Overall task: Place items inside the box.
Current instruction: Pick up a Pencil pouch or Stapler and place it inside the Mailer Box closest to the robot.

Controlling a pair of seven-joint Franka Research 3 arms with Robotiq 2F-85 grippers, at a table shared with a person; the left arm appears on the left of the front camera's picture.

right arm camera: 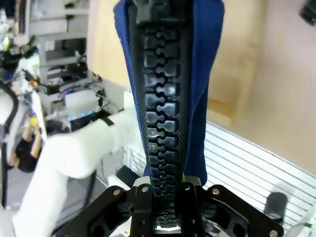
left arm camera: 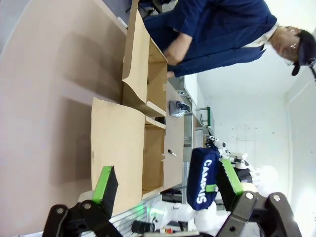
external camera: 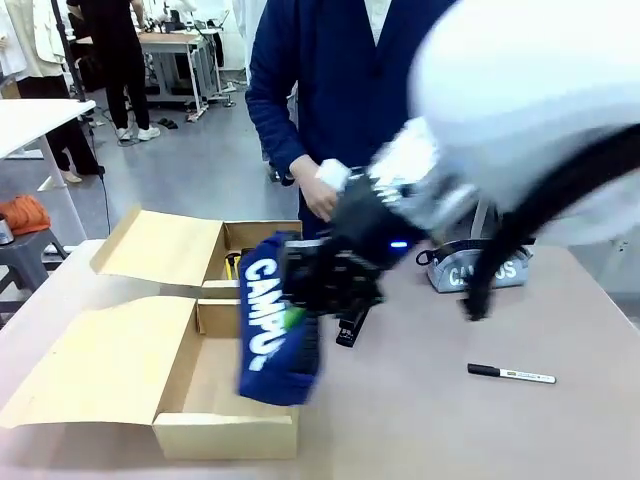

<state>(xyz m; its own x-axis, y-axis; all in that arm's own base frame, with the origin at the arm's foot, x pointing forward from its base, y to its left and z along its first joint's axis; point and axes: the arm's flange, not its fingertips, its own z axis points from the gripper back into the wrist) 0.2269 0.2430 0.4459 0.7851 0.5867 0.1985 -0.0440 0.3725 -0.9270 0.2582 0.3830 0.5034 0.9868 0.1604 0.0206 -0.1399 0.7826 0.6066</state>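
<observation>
A pale table (external camera: 450, 420) in a workshop, with a person (external camera: 340, 80) in navy standing at its far side. The box (external camera: 225, 435) lies on the left part of the table. Both its flaps are folded out to the left, and the larger compartment is the nearer one.

The right gripper (external camera: 310, 290) reaches across from the right and is clenched on the navy pouch (external camera: 270, 330). The pouch hangs with its long axis close to upright, leaning a little. "CAMPUS" reads from top to bottom, facing the camera. Its lower end points down over the right side of the larger compartment, by the box's right wall; whether it touches the floor I cannot tell.

The fingers grip it about mid-length on the side away from the flaps. In the right wrist view the zipper edge of the pouch (right arm camera: 168, 74) runs straight away from the gripper (right arm camera: 165, 190).

The left gripper (left arm camera: 168, 177) is spread wide, holding nothing.

A grey pouch (external camera: 480, 268) and a marker (external camera: 510, 375) lie on the table's right part, well apart from the box.
</observation>
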